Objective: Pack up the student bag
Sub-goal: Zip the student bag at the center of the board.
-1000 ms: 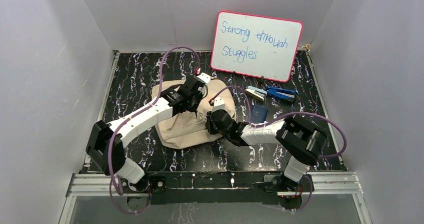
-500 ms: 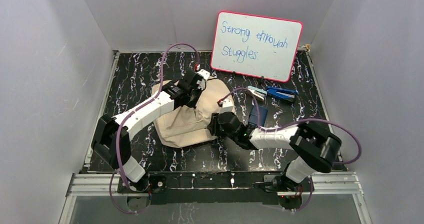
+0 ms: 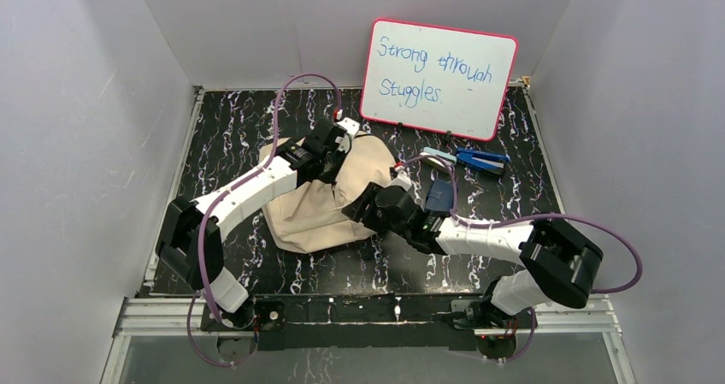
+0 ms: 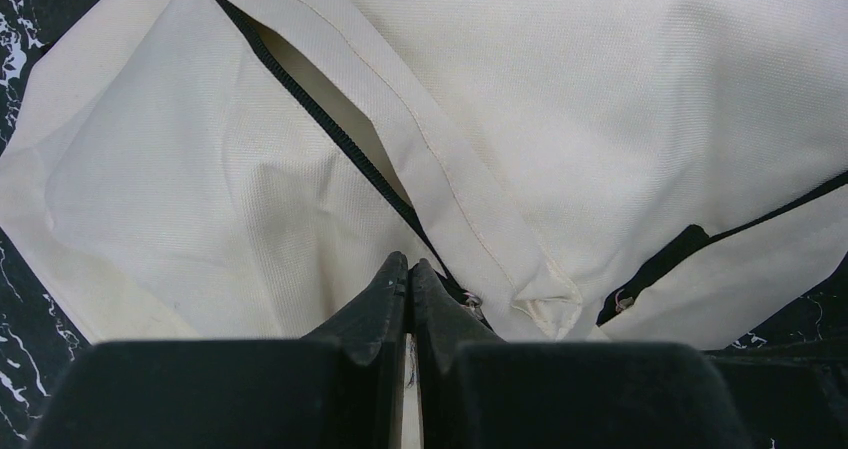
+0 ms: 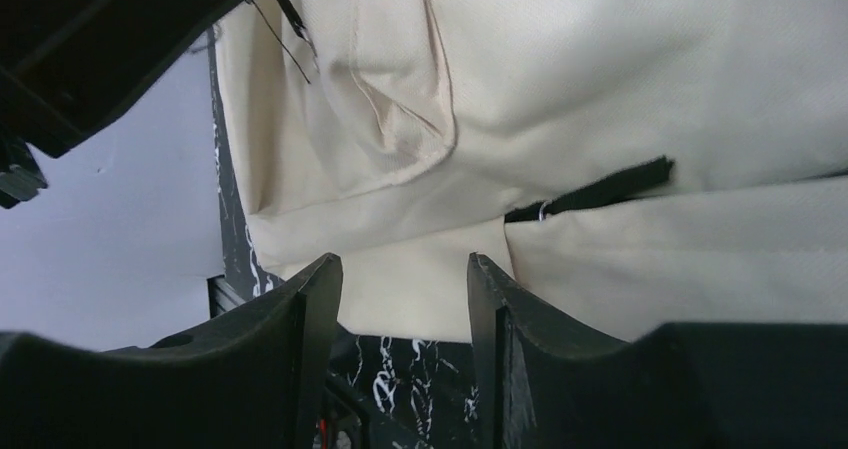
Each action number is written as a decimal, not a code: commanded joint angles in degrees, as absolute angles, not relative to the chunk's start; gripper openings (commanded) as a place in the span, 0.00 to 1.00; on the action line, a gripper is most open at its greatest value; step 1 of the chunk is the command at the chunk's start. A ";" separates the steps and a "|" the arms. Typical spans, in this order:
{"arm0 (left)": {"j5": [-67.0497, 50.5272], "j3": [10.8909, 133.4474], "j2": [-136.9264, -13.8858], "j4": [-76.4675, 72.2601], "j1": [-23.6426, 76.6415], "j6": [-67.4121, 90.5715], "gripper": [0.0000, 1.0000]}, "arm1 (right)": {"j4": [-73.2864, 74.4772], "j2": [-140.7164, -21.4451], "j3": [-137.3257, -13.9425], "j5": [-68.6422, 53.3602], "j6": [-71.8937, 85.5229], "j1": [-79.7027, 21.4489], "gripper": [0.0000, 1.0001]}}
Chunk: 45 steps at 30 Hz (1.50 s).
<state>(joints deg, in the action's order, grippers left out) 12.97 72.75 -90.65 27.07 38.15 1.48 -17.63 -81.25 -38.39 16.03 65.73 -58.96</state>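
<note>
The student bag point(image 3: 312, 213), a soft cream canvas backpack with dark zippers, lies flat in the middle of the black marbled table point(image 3: 231, 127). My left gripper point(image 3: 332, 172) is over its upper part. In the left wrist view it point(image 4: 409, 264) is shut where an open zipper track on the bag point(image 4: 600, 119) runs in between the fingertips. My right gripper point(image 3: 361, 209) is at the bag's right near edge. In the right wrist view it point(image 5: 405, 264) stands open with nothing between the fingers, and cream fabric point(image 5: 600, 69) lies just beyond them.
A pink-framed whiteboard point(image 3: 439, 78) leans on the back wall. Right of the bag lie a dark blue flat item point(image 3: 439, 196), a teal-and-white item point(image 3: 438, 157) and a blue stapler point(image 3: 481, 159). White walls close in on both sides.
My right gripper has opened at the bag's right edge while its elbow swung out to the right. The left gripper stays shut on the bag and has shifted slightly.
</note>
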 commanded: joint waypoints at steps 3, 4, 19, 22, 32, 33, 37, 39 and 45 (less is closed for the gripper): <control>12.56 74.78 -87.80 25.63 37.52 0.95 0.00 | 1.66 -75.33 -40.14 17.78 76.97 -62.03 0.62; 12.38 74.69 -87.76 25.64 37.49 0.92 0.00 | 4.39 -73.74 -39.12 18.65 78.91 -62.84 0.63; 11.07 73.46 -86.38 25.86 37.52 1.61 0.00 | -8.74 -78.40 -30.65 24.64 91.15 -64.45 0.74; 11.07 73.32 -85.99 26.03 37.53 1.64 0.00 | -13.45 -79.05 -29.79 26.55 91.04 -64.46 0.73; 10.28 73.02 -86.05 25.93 37.48 2.21 0.00 | -11.69 -82.25 -28.38 30.26 94.77 -62.28 0.39; 9.89 72.98 -85.98 26.08 37.52 2.27 0.00 | -12.06 -82.41 -27.40 31.00 95.13 -62.18 0.30; 7.17 72.42 -85.38 26.10 37.48 2.51 0.00 | -11.18 -80.02 -23.53 34.36 95.74 -61.86 0.00; 5.32 71.63 -84.95 26.10 37.54 2.69 0.00 | -9.18 -76.30 -22.00 36.22 95.12 -61.83 0.00; 1.89 70.41 -84.35 26.62 40.49 3.03 0.00 | 5.21 -65.61 -23.01 36.22 83.67 -57.05 0.00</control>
<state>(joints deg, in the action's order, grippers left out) 4.67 70.76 -87.85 27.05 38.41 2.66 -7.88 -71.55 -22.63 32.34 92.18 -61.12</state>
